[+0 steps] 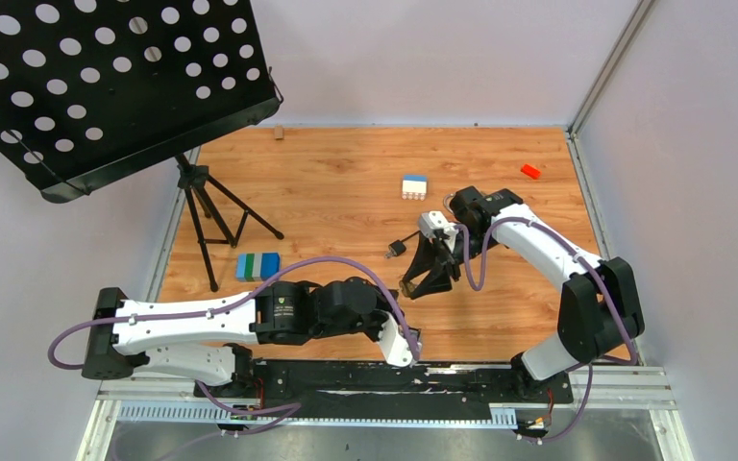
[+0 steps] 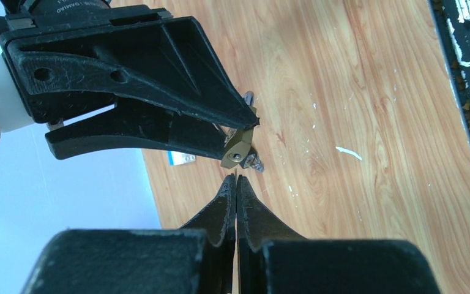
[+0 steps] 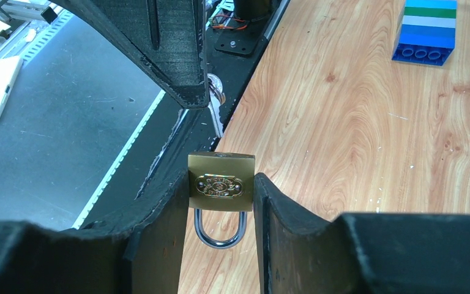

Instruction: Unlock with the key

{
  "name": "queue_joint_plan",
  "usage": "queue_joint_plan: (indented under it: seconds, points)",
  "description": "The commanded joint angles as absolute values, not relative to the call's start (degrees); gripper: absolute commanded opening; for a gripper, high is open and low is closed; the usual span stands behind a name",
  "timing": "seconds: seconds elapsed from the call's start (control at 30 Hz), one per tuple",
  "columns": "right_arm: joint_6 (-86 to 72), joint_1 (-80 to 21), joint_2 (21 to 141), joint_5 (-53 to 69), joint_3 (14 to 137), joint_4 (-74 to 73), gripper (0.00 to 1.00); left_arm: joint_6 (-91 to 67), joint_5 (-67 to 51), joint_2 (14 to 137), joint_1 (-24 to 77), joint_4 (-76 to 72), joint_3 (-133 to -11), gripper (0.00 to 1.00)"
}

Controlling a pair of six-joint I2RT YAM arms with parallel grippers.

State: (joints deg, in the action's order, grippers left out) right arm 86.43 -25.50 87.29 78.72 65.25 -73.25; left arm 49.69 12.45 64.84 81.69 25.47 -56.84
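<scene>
Two grippers meet over the near middle of the wooden table (image 1: 346, 173), just ahead of the black base rail (image 1: 346, 370). The right gripper (image 3: 221, 181) is clamped on a brass padlock (image 3: 220, 184). Its fingers press the two narrow sides of the body, with the embossed oval plate facing the wrist camera and the steel shackle (image 3: 219, 236) pointing back between the fingers toward the wrist. The left gripper (image 2: 237, 180) is clenched, fingertips pressed together, and pinches the key (image 3: 216, 125). The key is a thin grey sliver that sticks out from the tips toward the padlock's end opposite the shackle. A small silver ring (image 3: 215, 86) hangs beside it. The key's tip is still a little short of that end of the padlock, and it has not entered the keyhole. From the left wrist, the padlock sits just beyond the closed fingertips, held tilted. Elsewhere on the table, a black cable with a blocky end (image 1: 396, 249) lies just behind the right gripper, and a white-and-blue block (image 1: 414, 186) stands farther back. A red block (image 1: 530, 171) is near the far right corner. A blue-and-green block (image 1: 257, 266) sits by the tripod foot of a perforated black music stand (image 1: 106, 86) at the left.
</scene>
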Motion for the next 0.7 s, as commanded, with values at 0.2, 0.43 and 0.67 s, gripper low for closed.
queue_joint_plan:
  seconds: [0.2,0.43,0.67]
  points:
    - [88.08,-26.82,88.25,81.45,66.42,-75.02,0.0,48.43,9.53,66.04,81.57,25.06,-60.13,0.0]
    - [92.01,-27.25,89.77,81.8,67.54,-79.09,0.0,48.47,9.01,66.63,81.56,25.14,-60.03,0.0]
    - [92.72,-27.28,90.09,81.8,67.59,-79.67,0.0,48.42,7.47,66.31,81.59,26.22,-59.96,0.0]
